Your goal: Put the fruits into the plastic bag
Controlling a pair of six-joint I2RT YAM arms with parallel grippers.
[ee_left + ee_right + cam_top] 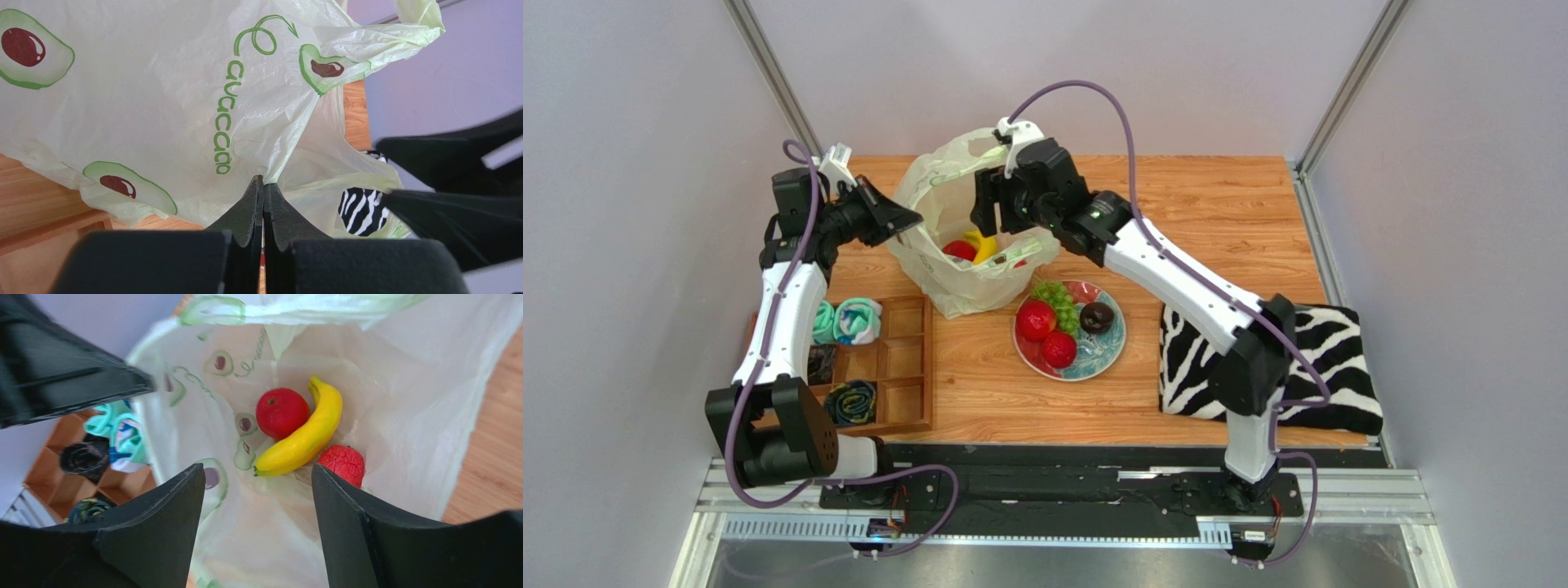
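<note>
The plastic bag stands open at the table's back middle. My left gripper is shut on the bag's left rim and holds it up. My right gripper is open and empty above the bag's mouth, also shown in the right wrist view. Inside the bag lie a yellow banana, a smooth red fruit and a bumpy red fruit. On the plate sit a green grape bunch, two red fruits and a dark oval fruit.
A wooden compartment tray with rolled teal cloth bundles stands at the left. A zebra-striped cloth lies at the right under the right arm. Grey walls enclose the table.
</note>
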